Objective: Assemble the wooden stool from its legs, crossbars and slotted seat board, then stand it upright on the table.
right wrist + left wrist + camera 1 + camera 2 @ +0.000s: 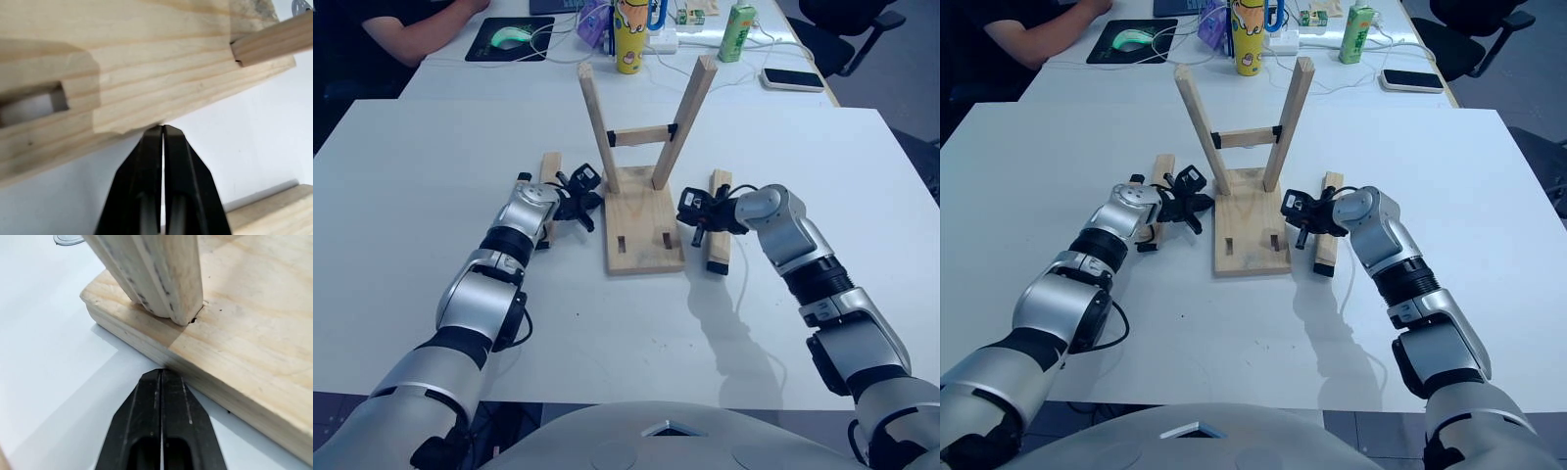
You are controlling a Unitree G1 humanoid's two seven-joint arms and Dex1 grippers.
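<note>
Closed and empty, the left gripper (576, 200) and right gripper (695, 213) flank the seat board (641, 223), its empty slots (621, 243) toward the table's (411, 196) near edge, a spare leg (718, 253) lying parallel beyond each.

The closed right pincer (162, 129) touches the seat board (146, 63) edge near an empty slot (33, 102).

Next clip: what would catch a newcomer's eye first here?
Two legs joined by a crossbar rise in a V from the far end of the seat board, which lies flat mid-table with its two near slots empty. The left pincer and right pincer, both shut, point at the board's opposite side edges, with loose wooden pieces lying beside the arms.
</note>
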